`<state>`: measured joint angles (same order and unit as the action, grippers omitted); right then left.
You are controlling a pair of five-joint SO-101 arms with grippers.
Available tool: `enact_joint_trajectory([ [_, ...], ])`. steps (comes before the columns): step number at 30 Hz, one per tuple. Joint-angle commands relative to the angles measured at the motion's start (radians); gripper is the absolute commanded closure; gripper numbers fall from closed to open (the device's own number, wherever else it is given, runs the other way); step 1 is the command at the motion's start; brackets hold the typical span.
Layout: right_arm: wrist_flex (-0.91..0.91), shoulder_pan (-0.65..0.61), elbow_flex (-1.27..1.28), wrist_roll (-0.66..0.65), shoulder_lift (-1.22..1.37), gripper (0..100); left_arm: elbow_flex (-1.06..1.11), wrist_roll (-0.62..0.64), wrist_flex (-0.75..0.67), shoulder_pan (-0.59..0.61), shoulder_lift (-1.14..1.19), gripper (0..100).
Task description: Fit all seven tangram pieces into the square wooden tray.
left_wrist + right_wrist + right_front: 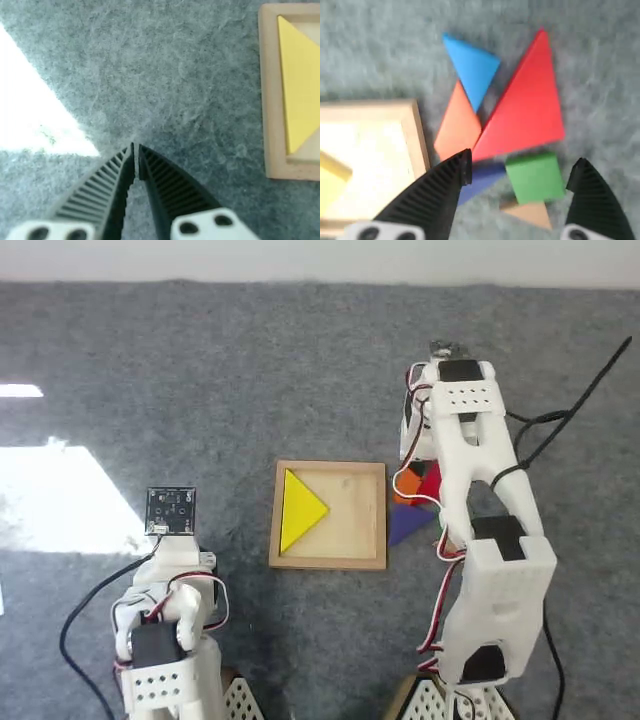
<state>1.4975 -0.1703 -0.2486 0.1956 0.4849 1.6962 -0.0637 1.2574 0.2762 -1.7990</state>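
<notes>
The square wooden tray (328, 562) lies mid-table with a yellow triangle (298, 510) in its left half. Right of it, under my right arm (480, 490), lie a red piece (430, 483), an orange piece (404, 490) and a purple piece (408, 525). In the right wrist view my right gripper (520, 172) stands open over a green square (536, 177). Around it lie a large red triangle (525, 107), a blue triangle (472, 67), an orange piece (457, 125), a purple piece (482, 177) and a tan triangle (530, 212). My left gripper (135, 148) is shut and empty over the carpet.
Grey carpet covers the table. A bright patch of light (50, 500) falls on its left side. My left arm (170, 610) sits at the near left, apart from the tray rim (269, 100). The tray's right half (370, 150) is bare wood.
</notes>
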Motion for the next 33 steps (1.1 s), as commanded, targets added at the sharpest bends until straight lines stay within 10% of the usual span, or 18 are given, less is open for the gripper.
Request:
enact_joint_trajectory([
  [1, -0.047, 0.042, -0.02, -0.02, 0.048, 66.8, -0.013, 0.002, 0.003, 0.008, -0.018, 99],
  [21, -0.104, 0.047, -0.023, -0.023, 0.151, 67.2, -0.013, 0.002, 0.003, 0.008, -0.018, 99],
  [33, -0.105, 0.041, -0.032, -0.176, 0.113, 99.4, -0.013, 0.002, 0.003, 0.008, -0.018, 99],
])
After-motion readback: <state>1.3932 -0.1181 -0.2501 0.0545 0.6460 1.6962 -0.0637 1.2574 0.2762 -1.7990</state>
